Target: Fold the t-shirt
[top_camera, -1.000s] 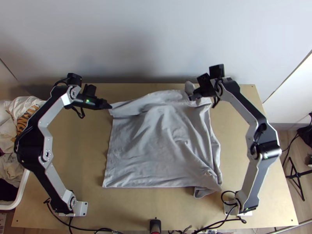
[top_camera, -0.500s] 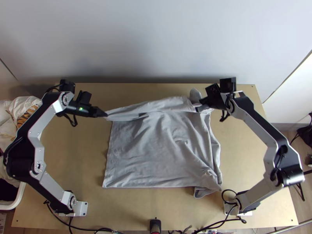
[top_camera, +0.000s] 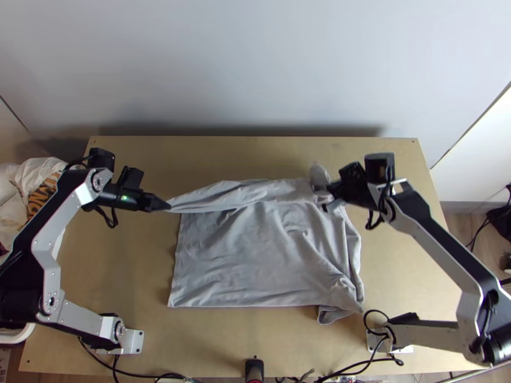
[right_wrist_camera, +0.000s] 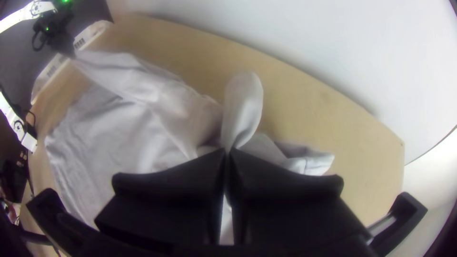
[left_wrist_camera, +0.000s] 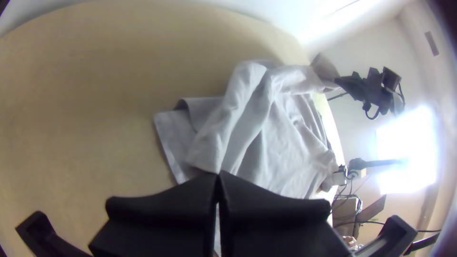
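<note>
Left gripper point(left_wrist_camera: 218, 175) pinches t-shirt point(top_camera: 230, 262), 10 o'clock; right gripper point(right_wrist_camera: 227, 151) likewise, 1 o'clock — draw both evenly toward 6, taut.

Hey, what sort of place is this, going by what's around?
Probably a robot workspace set up in an ordinary room: two arms are mounted on a light wooden table, it stands against a plain wall, and cables run along its near edge.
</note>
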### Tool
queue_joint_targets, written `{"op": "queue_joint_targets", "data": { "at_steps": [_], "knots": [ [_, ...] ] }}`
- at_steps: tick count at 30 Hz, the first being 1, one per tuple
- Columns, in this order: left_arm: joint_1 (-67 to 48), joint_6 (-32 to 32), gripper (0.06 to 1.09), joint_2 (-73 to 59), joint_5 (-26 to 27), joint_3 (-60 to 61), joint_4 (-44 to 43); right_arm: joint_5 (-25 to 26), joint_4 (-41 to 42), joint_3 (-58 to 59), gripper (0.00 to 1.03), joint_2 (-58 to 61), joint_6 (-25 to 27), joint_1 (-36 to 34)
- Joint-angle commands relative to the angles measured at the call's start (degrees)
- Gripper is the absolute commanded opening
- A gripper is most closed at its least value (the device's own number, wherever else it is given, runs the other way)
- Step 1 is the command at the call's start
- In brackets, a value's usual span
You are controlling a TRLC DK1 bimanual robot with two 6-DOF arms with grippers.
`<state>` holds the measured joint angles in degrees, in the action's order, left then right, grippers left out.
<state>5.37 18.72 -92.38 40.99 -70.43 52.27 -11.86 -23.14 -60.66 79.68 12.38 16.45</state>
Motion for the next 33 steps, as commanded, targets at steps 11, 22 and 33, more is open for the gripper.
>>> {"op": "queue_joint_targets", "data": {
  "at_steps": [11, 22, 33],
  "knots": [
    [-1.1, 3.4, 0.09, 7.2, 0.8, 11.6, 3.0, 0.3, -1.2, 15.3, 0.04, -13.3, 1.1, 2.4],
    [-1.0, 6.0, 0.09, 9.5, 0.6, 20.8, 5.6, 2.2, -8.2, 19.5, 0.04, -16.2, 5.3, 5.7],
    [-1.0, 8.6, 1.0, 8.8, -0.3, 27.0, 9.2, 6.0, -14.0, 23.7, 0.68, -18.0, 5.5, 6.8]
  ]
}}
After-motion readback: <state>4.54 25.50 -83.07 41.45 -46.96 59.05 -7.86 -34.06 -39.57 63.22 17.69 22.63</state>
